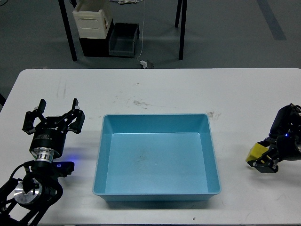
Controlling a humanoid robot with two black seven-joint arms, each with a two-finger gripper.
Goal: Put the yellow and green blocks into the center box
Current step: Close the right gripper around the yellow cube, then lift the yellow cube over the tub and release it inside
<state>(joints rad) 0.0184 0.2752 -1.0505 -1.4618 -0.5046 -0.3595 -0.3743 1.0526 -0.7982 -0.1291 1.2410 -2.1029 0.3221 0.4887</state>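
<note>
A white table [155, 89] is carrying everything in front of me. A light-blue tray [158, 197] is sitting directly on it near the middle, toward my edge. Grey scuffs and smudges [139, 101] are showing on the tabletop just beyond the tray, with a small dark speck [194, 218] lying near the front edge.

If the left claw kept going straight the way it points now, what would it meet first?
The left claw, open, points up-image toward the table's far edge. Ahead lies only bare white tabletop; the large shallow light-blue plastic tray sits off to its right, outside that line. The way looks free, though its height and tilt are unclear.
</note>
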